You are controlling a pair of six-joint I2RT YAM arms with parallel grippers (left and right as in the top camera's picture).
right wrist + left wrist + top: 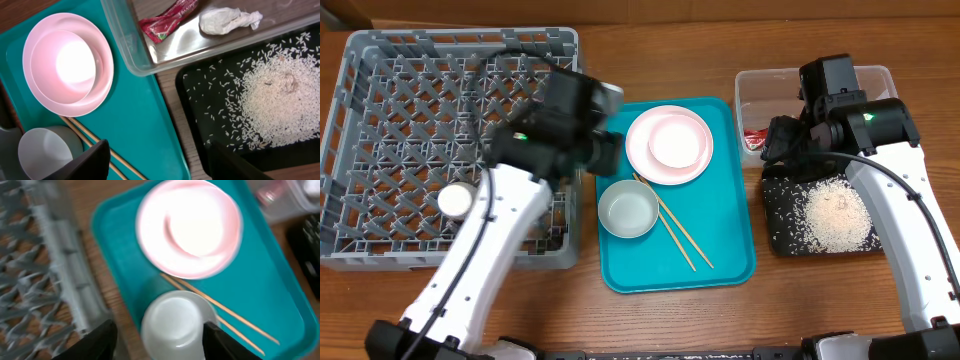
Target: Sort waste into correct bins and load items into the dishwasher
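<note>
Left gripper (161, 342) hangs over the teal tray (730, 240) with fingers spread and empty, framing the grey bowl (628, 210) that rests on the tray below. It seems lined up for that bowl, though blur hides any contact. Right gripper (157, 162) stands wide and empty above the seam between the teal tray and the black tray (200, 125).

Waste looks sorted by kind: wrapper (167, 20) and scrap (227, 21) lie in the clear tub (165, 55), and rice (280, 100) is heaped on the black tray.

Loading seems barely begun. Only the small white cup (455, 200) sits in the dish rack (400, 100). On the teal tray lie the plate (640, 155), carrying the small pink bowl (678, 140), and the chopsticks (675, 228), just beside the grey bowl
</note>
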